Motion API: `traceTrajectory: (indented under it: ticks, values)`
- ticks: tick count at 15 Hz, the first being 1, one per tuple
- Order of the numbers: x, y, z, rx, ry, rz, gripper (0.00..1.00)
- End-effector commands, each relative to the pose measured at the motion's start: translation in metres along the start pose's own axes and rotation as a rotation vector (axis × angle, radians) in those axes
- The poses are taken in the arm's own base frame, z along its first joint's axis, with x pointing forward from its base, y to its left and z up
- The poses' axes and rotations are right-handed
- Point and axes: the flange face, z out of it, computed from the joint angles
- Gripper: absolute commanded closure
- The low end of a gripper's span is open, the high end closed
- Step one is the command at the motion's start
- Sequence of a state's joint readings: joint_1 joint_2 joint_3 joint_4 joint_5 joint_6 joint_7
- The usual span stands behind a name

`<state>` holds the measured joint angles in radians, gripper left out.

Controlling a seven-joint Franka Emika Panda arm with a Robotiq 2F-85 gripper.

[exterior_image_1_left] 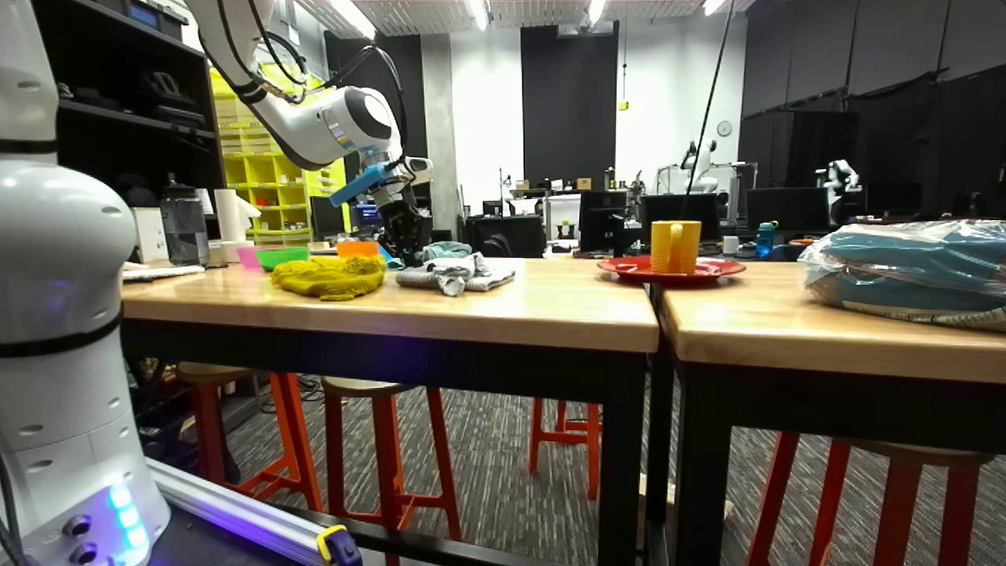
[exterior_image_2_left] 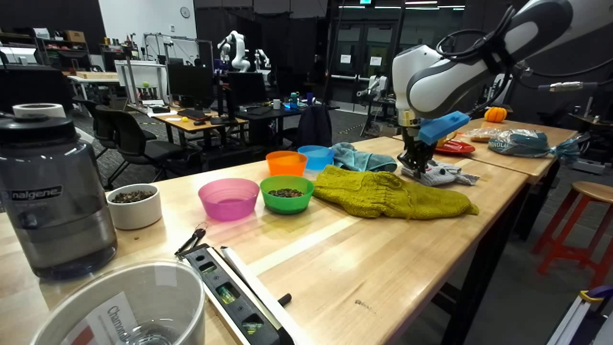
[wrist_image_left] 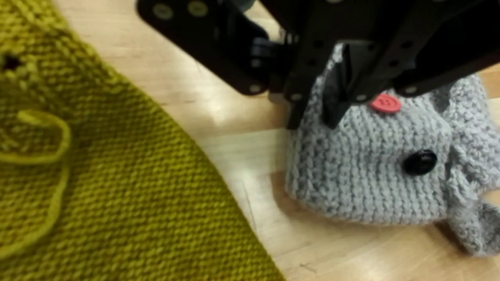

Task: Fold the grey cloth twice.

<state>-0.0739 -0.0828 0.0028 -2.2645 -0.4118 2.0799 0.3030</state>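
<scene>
The grey cloth is a knitted piece with a red button and a black button. It lies on the wooden table in both exterior views (exterior_image_1_left: 479, 277) (exterior_image_2_left: 443, 175) and fills the right of the wrist view (wrist_image_left: 371, 183). My gripper (wrist_image_left: 313, 125) points down at the cloth's edge nearest the yellow-green knit. The jaws stand partly apart, with grey knit showing in the gap between them. One fingertip is at the cloth's edge and the other is over the cloth. In the exterior views the gripper (exterior_image_1_left: 410, 255) (exterior_image_2_left: 419, 173) is low at the cloth; contact is unclear.
A yellow-green knit (exterior_image_2_left: 388, 194) lies close beside the grey cloth. A teal cloth (exterior_image_2_left: 361, 158) and several bowls, including a green bowl (exterior_image_2_left: 286, 196), stand near. A red plate (exterior_image_1_left: 629, 269) with a yellow mug (exterior_image_1_left: 674, 248) is further along, by the table gap.
</scene>
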Motion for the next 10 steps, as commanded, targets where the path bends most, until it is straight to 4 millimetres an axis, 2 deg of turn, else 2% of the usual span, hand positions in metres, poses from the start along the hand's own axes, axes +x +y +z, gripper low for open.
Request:
traceTrajectory:
  ticks: [1, 5, 10]
  values:
    - [-0.003, -0.003, -0.009, -0.009, 0.009, -0.008, 1.00]
    - [-0.009, -0.018, -0.026, 0.011, 0.035, -0.056, 0.99]
    - [-0.023, -0.036, -0.058, 0.083, 0.088, -0.129, 0.99]
